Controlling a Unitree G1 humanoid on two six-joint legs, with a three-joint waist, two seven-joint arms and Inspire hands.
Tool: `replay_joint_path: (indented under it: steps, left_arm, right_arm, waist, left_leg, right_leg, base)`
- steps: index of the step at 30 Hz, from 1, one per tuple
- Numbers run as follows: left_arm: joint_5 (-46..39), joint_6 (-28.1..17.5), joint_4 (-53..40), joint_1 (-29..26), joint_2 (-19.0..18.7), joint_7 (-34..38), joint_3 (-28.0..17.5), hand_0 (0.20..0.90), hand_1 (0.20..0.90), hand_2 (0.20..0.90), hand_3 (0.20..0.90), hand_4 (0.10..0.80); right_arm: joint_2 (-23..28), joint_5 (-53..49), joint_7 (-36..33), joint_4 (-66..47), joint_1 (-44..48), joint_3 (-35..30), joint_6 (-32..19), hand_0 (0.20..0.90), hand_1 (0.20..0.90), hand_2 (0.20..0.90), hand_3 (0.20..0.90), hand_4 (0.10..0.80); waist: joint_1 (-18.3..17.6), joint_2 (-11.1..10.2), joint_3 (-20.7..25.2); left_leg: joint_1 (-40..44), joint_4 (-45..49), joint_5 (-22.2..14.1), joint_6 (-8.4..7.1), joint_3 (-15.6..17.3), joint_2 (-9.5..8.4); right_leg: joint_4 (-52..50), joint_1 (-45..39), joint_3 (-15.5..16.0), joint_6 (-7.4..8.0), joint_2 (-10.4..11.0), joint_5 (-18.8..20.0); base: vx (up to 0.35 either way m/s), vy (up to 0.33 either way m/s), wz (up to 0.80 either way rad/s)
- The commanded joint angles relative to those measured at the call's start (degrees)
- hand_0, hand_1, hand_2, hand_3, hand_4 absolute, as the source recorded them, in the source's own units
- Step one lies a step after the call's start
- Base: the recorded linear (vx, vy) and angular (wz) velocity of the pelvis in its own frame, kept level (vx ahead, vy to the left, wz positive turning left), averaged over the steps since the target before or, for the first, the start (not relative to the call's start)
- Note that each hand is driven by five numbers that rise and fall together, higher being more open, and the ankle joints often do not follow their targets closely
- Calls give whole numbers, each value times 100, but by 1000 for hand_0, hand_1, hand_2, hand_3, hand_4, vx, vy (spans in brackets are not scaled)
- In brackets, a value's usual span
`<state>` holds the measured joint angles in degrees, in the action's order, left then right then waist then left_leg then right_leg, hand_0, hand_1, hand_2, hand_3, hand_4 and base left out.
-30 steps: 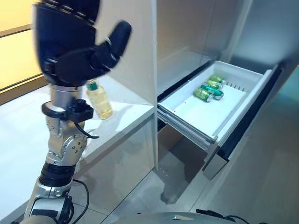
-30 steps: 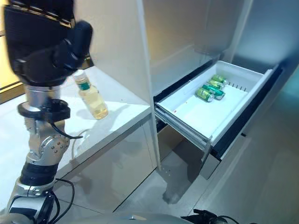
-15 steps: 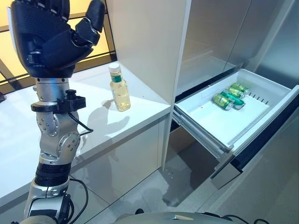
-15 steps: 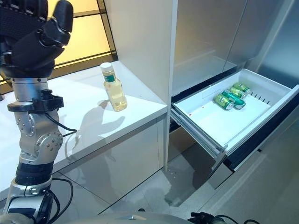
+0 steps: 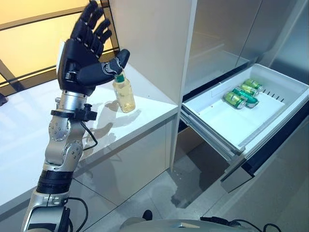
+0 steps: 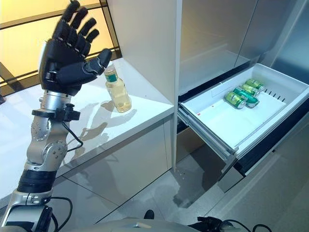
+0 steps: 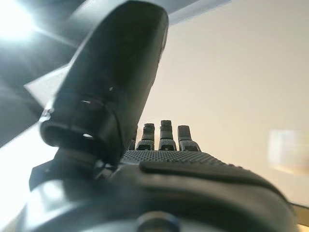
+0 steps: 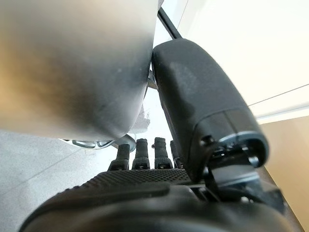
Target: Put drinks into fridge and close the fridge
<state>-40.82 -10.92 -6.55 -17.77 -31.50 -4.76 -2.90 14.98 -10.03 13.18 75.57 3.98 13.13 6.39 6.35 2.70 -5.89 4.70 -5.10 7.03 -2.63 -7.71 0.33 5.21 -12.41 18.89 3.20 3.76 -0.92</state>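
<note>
A clear bottle of yellowish drink with a green label stands upright on the white counter, close to the fridge's white side wall. My left hand is raised above the counter just left of the bottle, open with fingers spread; its thumb crosses in front of the bottle's cap and holds nothing. It also shows in the left wrist view. The fridge's white drawer is pulled out to the right, with green cans lying at its far end. My right hand is open and empty.
The drawer juts out into the floor space on the right, with its dark front panel at its outer end. A closed grey panel lies above it. A dark-framed window runs behind the counter.
My left hand has moved away from the camera and to the right, toward the bottle. The view has shifted slightly.
</note>
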Motion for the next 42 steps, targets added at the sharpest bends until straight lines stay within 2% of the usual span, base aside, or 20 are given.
replay_joint_path:
  steps: [1,8,18,25,30,34,42]
  left_arm:
    - [214,-184,-62,-226,-321,-75,-128,900,900,900,900,800]
    - [464,-165,453,-189,-357,157,-115,900,900,900,900,800]
    - [642,-435,932,-217,-345,401,-101,900,900,900,900,800]
    - [566,-894,647,-308,-335,272,-157,900,900,900,900,800]
    - [1092,-1415,-88,-499,-441,479,-217,900,900,900,900,800]
    - [1361,-1518,-355,-638,-434,783,-258,900,900,900,900,800]
    - [1628,-1429,-333,-610,-479,1327,-289,900,900,900,900,800]
  right_arm:
    - [155,214,137,11,63,60,102,900,900,900,900,800]
    - [187,227,220,-37,38,21,98,900,900,900,900,800]
    - [207,275,204,-123,-54,-29,138,900,900,900,900,800]
    - [197,332,186,-108,-108,-97,108,900,900,900,900,800]
    - [161,332,166,-73,-124,-93,67,900,900,900,900,800]
    - [119,306,147,-56,-107,-45,51,900,900,900,900,800]
    - [102,341,152,-27,-92,-28,58,900,900,900,900,800]
  waist:
    - [-64,-6,25]
    - [-147,-2,34]
    - [-277,-12,6]
    - [-322,-29,2]
    - [-313,-27,27]
    - [-301,-20,70]
    - [-300,-17,109]
  left_leg:
    - [279,259,-881,111,733,-127]
    - [276,252,-879,109,849,-126]
    - [288,262,-892,141,976,-130]
    - [321,254,-920,170,1000,-144]
    - [346,202,-917,172,985,-151]
    - [361,145,-908,167,963,-158]
    - [388,127,-921,183,956,-171]
  right_leg:
    - [-1174,354,-215,-259,-250,-985]
    - [-1050,342,-299,-226,-271,-921]
    - [-1043,379,-403,-201,-289,-889]
    - [-1047,381,-454,-194,-296,-890]
    - [-1019,368,-458,-190,-308,-887]
    - [-984,355,-448,-197,-314,-892]
    - [-985,352,-446,-197,-312,-896]
  base:
    - [-2,31,-10]
    - [7,23,-8]
    - [15,14,-5]
    - [9,1,-2]
    - [0,0,0]
    - [0,0,0]
    - [0,0,0]
